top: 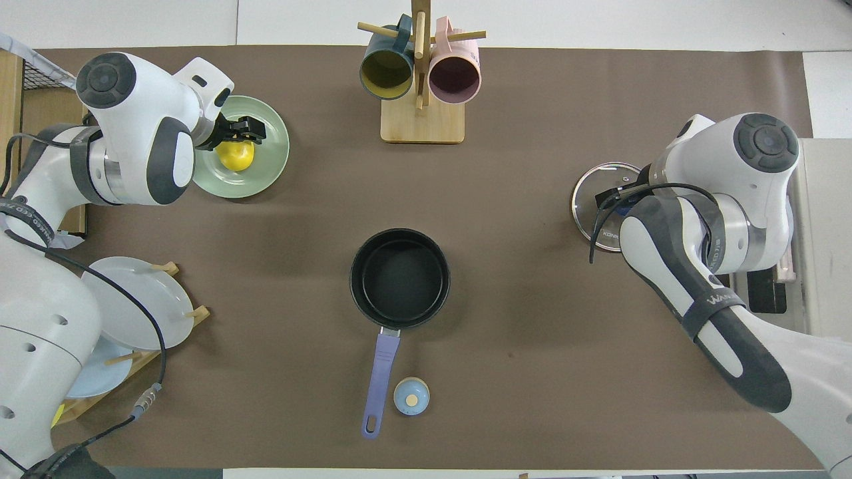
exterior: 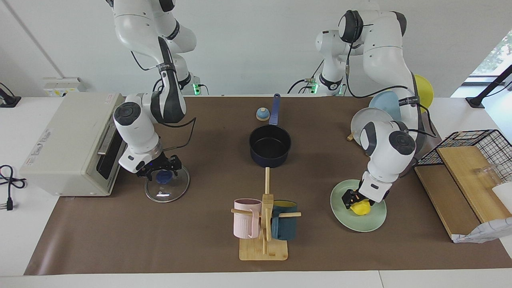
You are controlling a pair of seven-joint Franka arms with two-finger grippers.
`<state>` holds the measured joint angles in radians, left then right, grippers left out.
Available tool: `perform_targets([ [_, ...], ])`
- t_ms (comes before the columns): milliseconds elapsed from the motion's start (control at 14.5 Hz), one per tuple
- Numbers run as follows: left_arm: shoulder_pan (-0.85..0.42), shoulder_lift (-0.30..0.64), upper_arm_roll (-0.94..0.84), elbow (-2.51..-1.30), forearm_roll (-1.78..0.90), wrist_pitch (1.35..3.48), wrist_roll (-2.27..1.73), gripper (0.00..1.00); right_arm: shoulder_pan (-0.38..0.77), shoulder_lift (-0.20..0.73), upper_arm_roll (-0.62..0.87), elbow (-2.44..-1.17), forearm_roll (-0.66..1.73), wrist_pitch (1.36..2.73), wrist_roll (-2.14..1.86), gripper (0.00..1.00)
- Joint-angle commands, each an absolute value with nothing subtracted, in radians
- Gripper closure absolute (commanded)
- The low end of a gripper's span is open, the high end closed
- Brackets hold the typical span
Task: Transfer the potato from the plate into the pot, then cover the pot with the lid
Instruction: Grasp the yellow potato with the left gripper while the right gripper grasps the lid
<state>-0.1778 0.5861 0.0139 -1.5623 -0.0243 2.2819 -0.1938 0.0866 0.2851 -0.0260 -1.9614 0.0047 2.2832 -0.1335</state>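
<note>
Potato (exterior: 360,207) lies on the plate (exterior: 352,222), near the table's edge farthest from the robots, toward the left arm's end. The left gripper (exterior: 349,199) is low over the plate, its fingers spread, one finger (top: 249,124) on each side of the potato; whether they touch it I cannot tell. The pot (exterior: 270,146) stands at the table's middle, nearer the robots than the mug stand (exterior: 263,240), with its handle (exterior: 274,109) pointing toward the robots and a small bell (exterior: 262,114) just beside the handle. The lid (exterior: 167,185) lies flat on the table toward the right arm's end, just beside the toaster oven (exterior: 68,144). The right gripper (exterior: 160,170) is right over the lid's knob (exterior: 162,176), with fingers spread apart to either side of it and not clenched on it. A plate rack (exterior: 370,120) stands near the left arm's base.
</note>
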Motion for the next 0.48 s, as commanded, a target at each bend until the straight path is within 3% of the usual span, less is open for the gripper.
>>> perform_targets([
  [0, -0.187, 0.571, 0.025, -1.589, 0.017, 2.295, -0.213, 0.10, 0.081, 0.291, -0.023, -1.960, 0.020, 2.292, -0.144, 0.04],
  [69, -0.186, 0.569, 0.025, -1.588, 0.021, 2.290, -0.212, 0.29, 0.083, 0.294, -0.023, -1.960, 0.020, 2.293, -0.144, 0.04],
  [207, -0.183, 0.569, 0.025, -1.580, 0.025, 2.270, -0.213, 0.94, 0.081, 0.299, -0.023, -1.960, 0.020, 2.295, -0.144, 0.04],
  [276, -0.186, 0.569, 0.023, -1.578, 0.023, 2.275, -0.219, 1.00, 0.081, 0.305, -0.023, -1.960, 0.020, 2.295, -0.144, 0.04],
  [415, -0.187, 0.557, 0.021, -1.557, 0.017, 2.261, -0.267, 1.00, 0.081, 0.311, -0.023, -1.960, 0.020, 2.296, -0.144, 0.04],
])
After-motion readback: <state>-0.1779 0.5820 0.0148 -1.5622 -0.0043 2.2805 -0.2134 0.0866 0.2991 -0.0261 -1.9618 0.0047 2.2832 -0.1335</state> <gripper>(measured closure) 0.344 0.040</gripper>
